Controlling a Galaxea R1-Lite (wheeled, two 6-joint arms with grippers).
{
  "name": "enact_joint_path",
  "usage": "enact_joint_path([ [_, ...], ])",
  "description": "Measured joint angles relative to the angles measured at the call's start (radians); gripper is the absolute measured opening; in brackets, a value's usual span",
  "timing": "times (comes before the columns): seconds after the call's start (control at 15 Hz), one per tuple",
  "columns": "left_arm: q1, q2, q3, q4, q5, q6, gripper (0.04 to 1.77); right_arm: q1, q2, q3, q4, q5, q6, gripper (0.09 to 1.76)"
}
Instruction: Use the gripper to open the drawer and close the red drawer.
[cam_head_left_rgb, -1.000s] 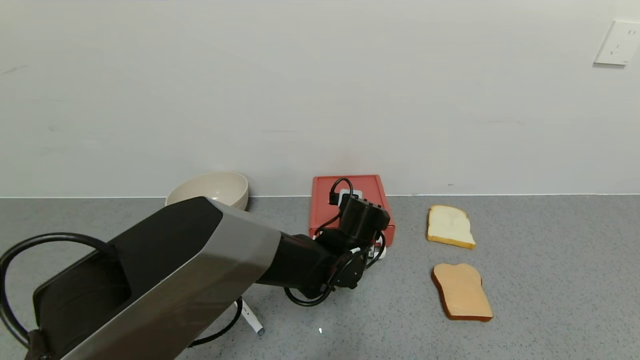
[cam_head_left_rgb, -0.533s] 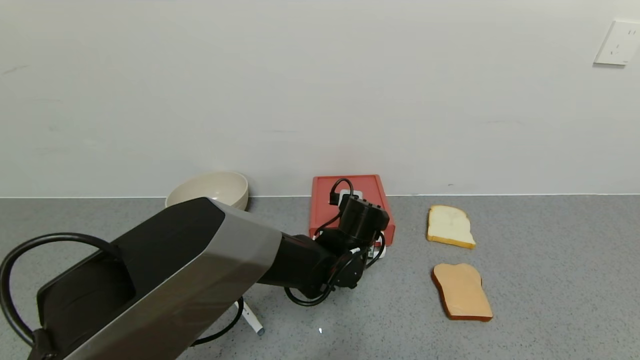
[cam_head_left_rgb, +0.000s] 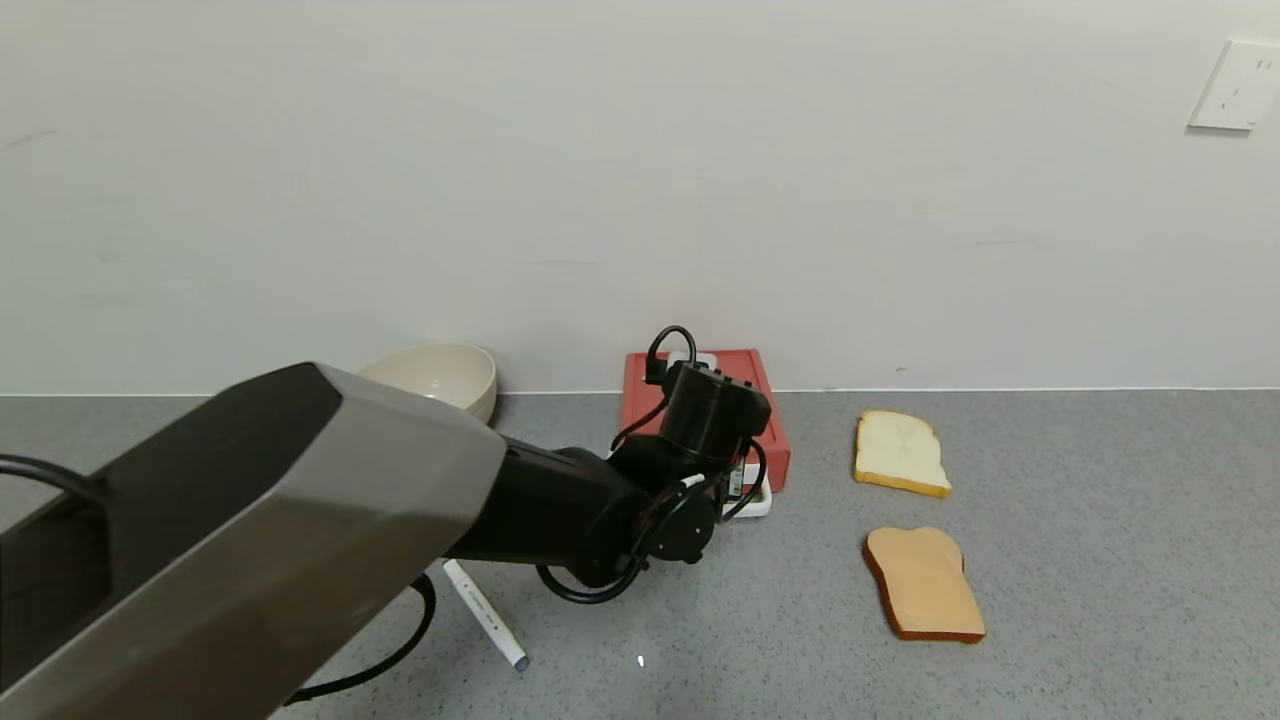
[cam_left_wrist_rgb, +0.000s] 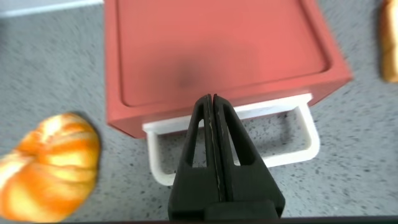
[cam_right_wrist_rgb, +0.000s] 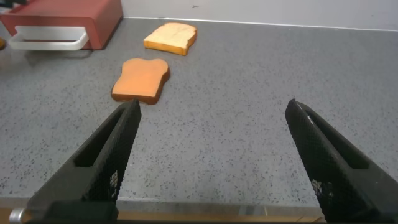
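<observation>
A grey speckled bench (cam_head_left_rgb: 1100, 560) runs to a white wall, and the red drawer (cam_left_wrist_rgb: 217, 56) sits against that wall between a bowl (cam_head_left_rgb: 440, 375) and two bread slices (cam_head_left_rgb: 900, 452), its tray in. The left gripper (cam_left_wrist_rgb: 213, 102) hangs at the drawer's front, fingers pressed together with nothing between them, tips over the white handle (cam_left_wrist_rgb: 308, 134); a croissant (cam_left_wrist_rgb: 53, 165) lies just beside the drawer. The right gripper (cam_right_wrist_rgb: 214, 134) is well apart from the drawer, jaws wide and empty.

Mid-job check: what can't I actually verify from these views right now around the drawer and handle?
- Head view: the left gripper and most of the white handle are hidden by the wrist.
- Left wrist view: whether the shut fingers touch the drawer front.
- Croissant: blurred, cut off by the edge.
- Right gripper: parked away, open.
</observation>
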Motion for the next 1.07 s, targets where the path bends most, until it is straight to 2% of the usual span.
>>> enact_joint_path([
  [0.2, 0.0, -0.114, 0.062, 0.003, -0.005, 0.057, 0.11, 0.0, 0.0, 0.0, 0.0, 0.0, 0.0, 1.71],
  [0.47, 0.024, -0.26, 0.192, 0.003, -0.035, 0.11, 0.11, 0.0, 0.0, 0.0, 0.0, 0.0, 0.0, 1.71],
  [0.6, 0.045, -0.333, 0.271, 0.0, -0.128, 0.117, 0.11, 0.0, 0.0, 0.0, 0.0, 0.0, 0.0, 1.71],
  [0.8, 0.102, -0.453, 0.393, -0.008, -0.33, 0.151, 0.11, 0.0, 0.0, 0.0, 0.0, 0.0, 0.0, 1.71],
  [1.07, 0.21, -0.599, 0.533, -0.012, -0.599, 0.21, 0.11, 0.0, 0.0, 0.0, 0.0, 0.0, 0.0, 1.71],
])
